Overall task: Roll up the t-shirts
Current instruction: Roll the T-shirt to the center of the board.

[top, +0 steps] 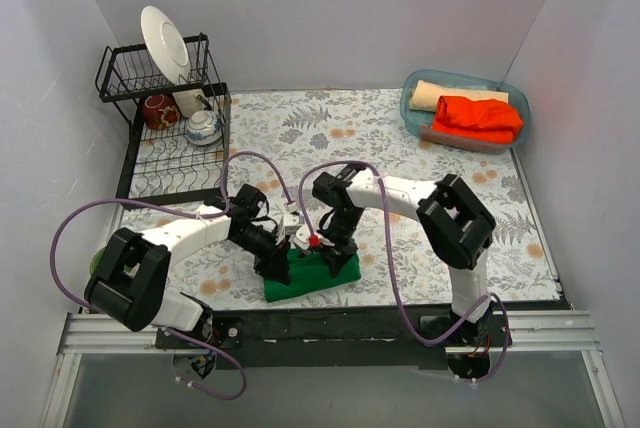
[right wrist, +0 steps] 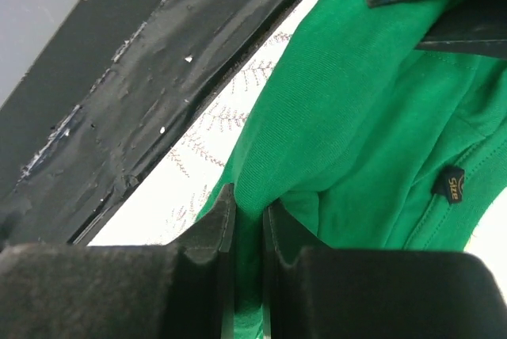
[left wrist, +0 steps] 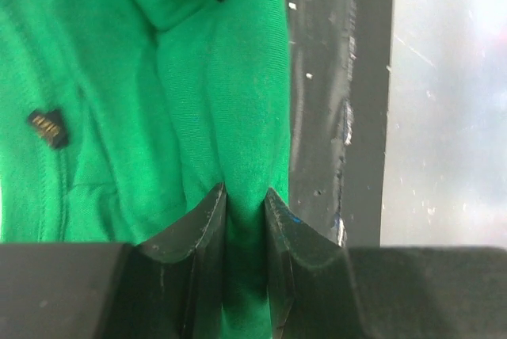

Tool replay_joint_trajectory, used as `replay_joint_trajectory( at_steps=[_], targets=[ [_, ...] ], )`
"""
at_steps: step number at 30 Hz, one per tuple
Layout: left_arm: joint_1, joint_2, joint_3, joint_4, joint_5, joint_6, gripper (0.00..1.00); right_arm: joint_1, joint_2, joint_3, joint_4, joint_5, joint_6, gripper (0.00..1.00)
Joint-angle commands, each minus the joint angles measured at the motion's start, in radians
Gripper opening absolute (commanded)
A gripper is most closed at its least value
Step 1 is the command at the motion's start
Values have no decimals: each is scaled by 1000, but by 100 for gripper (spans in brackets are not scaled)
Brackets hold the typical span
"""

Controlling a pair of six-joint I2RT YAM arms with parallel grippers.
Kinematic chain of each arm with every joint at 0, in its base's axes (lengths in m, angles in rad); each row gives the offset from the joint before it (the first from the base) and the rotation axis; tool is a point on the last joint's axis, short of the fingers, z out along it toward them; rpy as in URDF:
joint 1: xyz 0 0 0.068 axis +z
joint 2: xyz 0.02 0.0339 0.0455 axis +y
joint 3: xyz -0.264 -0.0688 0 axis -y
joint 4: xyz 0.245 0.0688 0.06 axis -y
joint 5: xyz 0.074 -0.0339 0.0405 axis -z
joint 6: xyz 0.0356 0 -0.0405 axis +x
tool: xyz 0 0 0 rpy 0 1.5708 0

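The emerald green t-shirt (top: 312, 276) lies bunched in a thick fold at the table's near edge. My left gripper (top: 277, 266) is shut on a pinch of its cloth (left wrist: 245, 220) at the left end. My right gripper (top: 334, 253) is shut on a fold of the same shirt (right wrist: 317, 117) toward the right end. The shirt's small black size tag shows in the left wrist view (left wrist: 47, 127) and the right wrist view (right wrist: 451, 186). An orange-red t-shirt (top: 478, 116) and a rolled pale tan t-shirt (top: 440, 95) lie in the blue bin (top: 412, 106) at the back right.
A black dish rack (top: 170, 138) with a white plate (top: 165, 43), a red cup (top: 160, 110) and a patterned bowl (top: 204, 128) stands at the back left. The black table edge strip (top: 330, 323) runs just in front of the green shirt. Purple cables loop over both arms.
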Motion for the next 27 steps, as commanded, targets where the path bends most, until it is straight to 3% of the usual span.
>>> replay_joint_trajectory(
  at_steps=[1,6,10,15,20,24,27],
  targets=[
    [-44,-39,-54,-38,-205,29,17,-84,153,125,-208,42,112,5],
    [-16,-85,-25,23,-232,-21,39,-93,253,191,-212,58,100,4],
    [7,-168,29,124,-327,-134,46,-104,285,223,-210,69,84,5],
    [8,-176,81,250,-458,-302,51,-132,297,246,-208,43,75,5],
    [50,-76,118,278,-539,-423,52,-139,283,222,-201,25,72,5],
    [132,10,195,286,-598,-556,52,-145,302,214,-210,8,78,5],
    [177,-4,222,295,-613,-570,52,-158,325,225,-208,-17,92,5]
  ],
)
